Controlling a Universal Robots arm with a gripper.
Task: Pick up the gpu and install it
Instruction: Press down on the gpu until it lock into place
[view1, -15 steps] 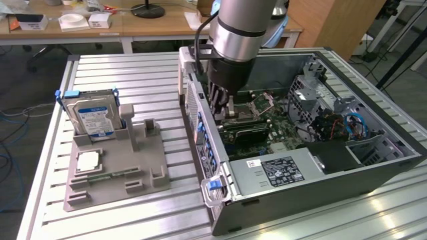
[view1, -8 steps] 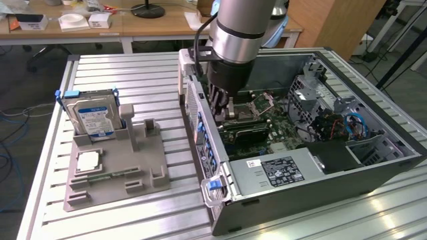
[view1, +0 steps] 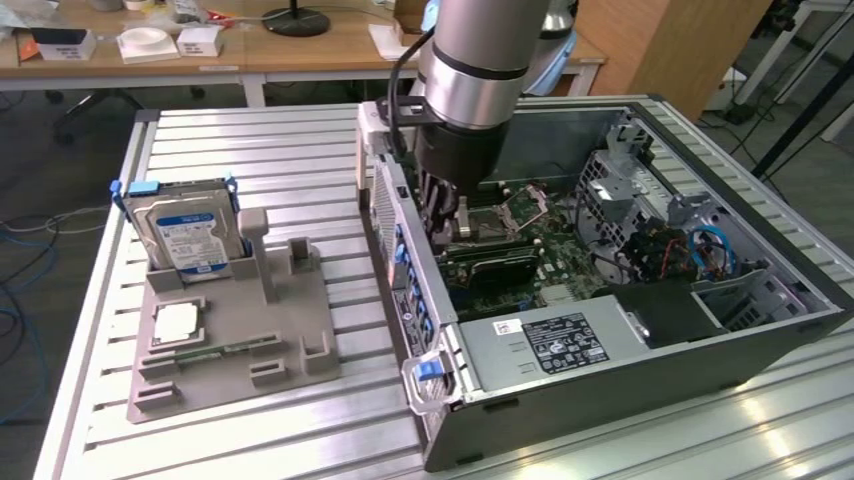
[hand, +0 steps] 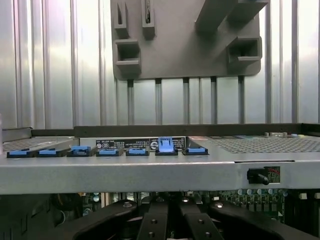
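**Black fingers pressed together deep in the open tower**

Black and closed tight, my gripper hangs inside the computer case, just above the motherboard. The dark flat card right beneath it looks to me like the gpu, lying along its slot. I cannot tell whether the fingers bear down on it, but they do not pinch it.

I judge this to be the seating step. It calls for a straight downward push with the card square to the slot and its bracket against the rear wall.

Room is scarce. The wall with its blue latches stands close on one side, and the power supply sits near. Straight above is open. The grey fixture with the hard drive is well apart on the slatted table.
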